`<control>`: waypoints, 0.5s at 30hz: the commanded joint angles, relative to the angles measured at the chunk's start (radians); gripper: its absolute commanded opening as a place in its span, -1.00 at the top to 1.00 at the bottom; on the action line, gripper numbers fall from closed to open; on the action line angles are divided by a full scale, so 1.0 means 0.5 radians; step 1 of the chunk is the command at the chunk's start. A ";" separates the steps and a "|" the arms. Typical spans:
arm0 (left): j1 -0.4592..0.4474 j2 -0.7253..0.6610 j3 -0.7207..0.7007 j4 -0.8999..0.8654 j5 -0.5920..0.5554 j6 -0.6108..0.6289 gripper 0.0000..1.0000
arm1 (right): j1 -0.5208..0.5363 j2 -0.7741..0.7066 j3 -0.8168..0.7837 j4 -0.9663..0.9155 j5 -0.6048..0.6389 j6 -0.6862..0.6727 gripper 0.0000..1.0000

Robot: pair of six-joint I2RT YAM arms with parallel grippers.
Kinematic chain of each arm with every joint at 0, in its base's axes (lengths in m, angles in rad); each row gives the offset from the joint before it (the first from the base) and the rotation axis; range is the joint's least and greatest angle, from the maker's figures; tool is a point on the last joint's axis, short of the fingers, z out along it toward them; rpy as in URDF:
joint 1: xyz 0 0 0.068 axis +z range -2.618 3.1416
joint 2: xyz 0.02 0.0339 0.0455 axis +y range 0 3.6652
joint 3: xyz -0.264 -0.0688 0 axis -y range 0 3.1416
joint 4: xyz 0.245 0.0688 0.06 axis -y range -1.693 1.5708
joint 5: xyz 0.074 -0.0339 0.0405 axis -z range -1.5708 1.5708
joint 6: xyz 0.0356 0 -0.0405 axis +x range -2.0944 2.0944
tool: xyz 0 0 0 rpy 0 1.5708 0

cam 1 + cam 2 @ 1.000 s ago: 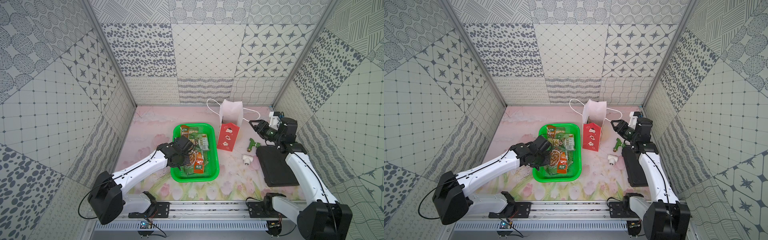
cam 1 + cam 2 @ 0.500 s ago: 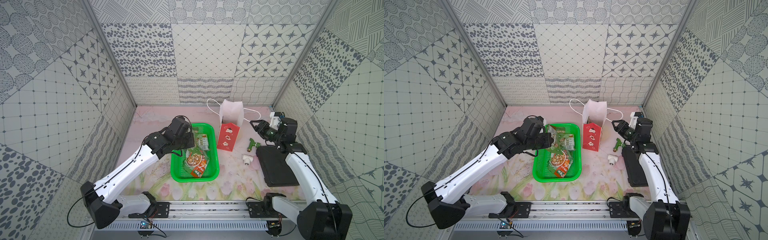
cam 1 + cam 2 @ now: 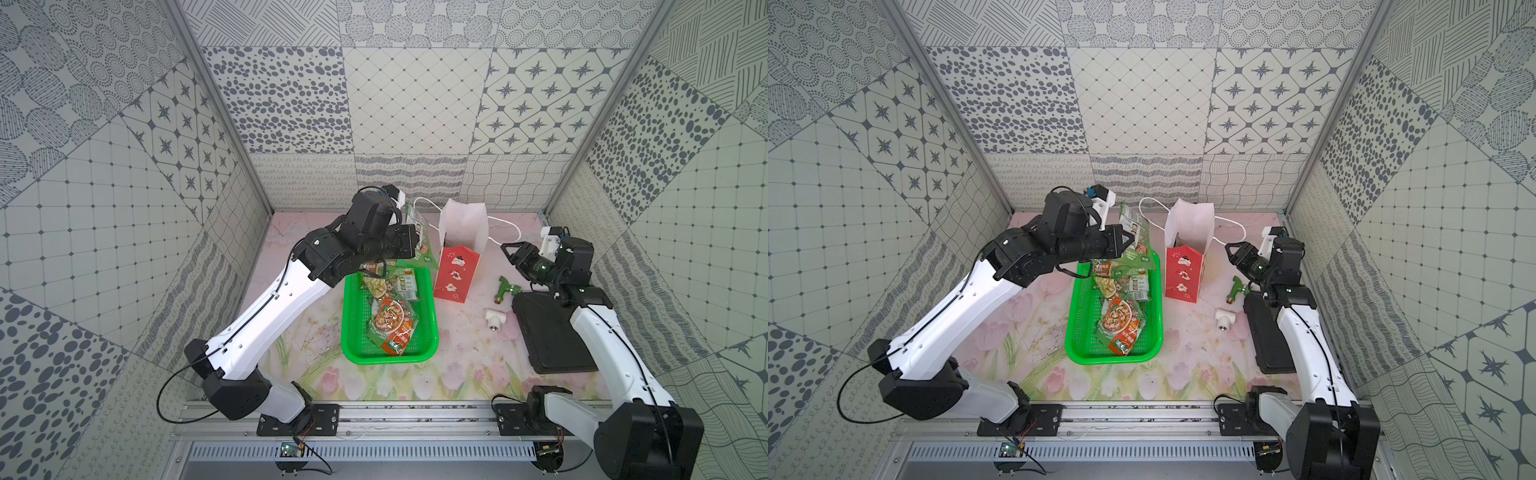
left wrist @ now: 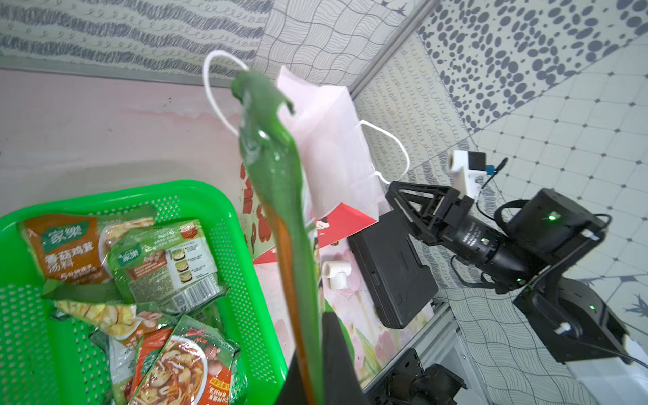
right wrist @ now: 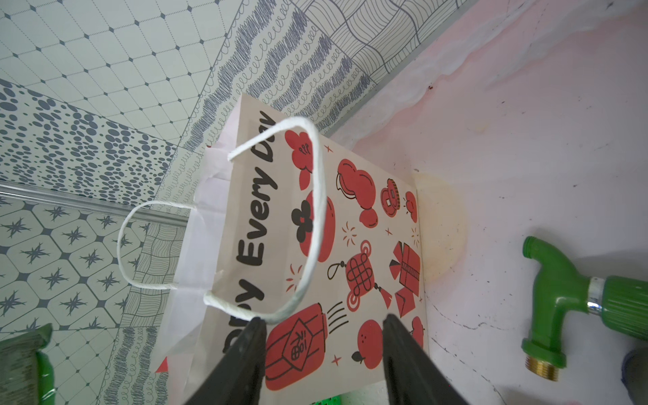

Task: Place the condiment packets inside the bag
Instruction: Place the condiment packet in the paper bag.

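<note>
Where the flower-printed table (image 3: 457, 374) spreads across the tiled booth, the left arm (image 3: 266, 320) stretches from the near edge toward the far middle. Its left gripper (image 3: 409, 245) is clamped on one green condiment packet (image 3: 420, 237). That packet hangs on edge in the air above the far end of the basket and just beside the bag's open mouth, not inside it. The right arm (image 3: 602, 349) rises along the right edge. Its right gripper (image 3: 509, 253) has its jaws apart and nothing between them, and it points at the bag's right side from close by. In the right wrist view a white cord handle (image 5: 315, 196) loops just ahead of one fingertip; whether they touch I cannot tell. The green perforated basket (image 3: 349, 324) sits at the middle of the table. The flat black case (image 3: 552, 336) lies by the right edge, partly under the right arm. The bag (image 3: 457, 278) stands upright and open just beside the basket's far right corner, toward the far edge. The remaining condiment packets (image 3: 390, 320) lie overlapping in the basket. The green-handled tap fitting (image 3: 505, 289) lies between bag and case. The white pipe tee (image 3: 494, 320) lies just nearer than it.
</note>
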 commanded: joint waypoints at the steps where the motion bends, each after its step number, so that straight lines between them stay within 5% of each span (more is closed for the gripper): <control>1: -0.078 0.217 0.382 0.048 0.044 0.268 1.00 | -0.006 -0.013 -0.011 0.056 0.018 -0.003 -0.11; 15: -0.104 0.989 1.219 -0.056 -0.062 0.499 1.00 | -0.007 -0.004 -0.008 0.055 0.019 -0.014 -0.11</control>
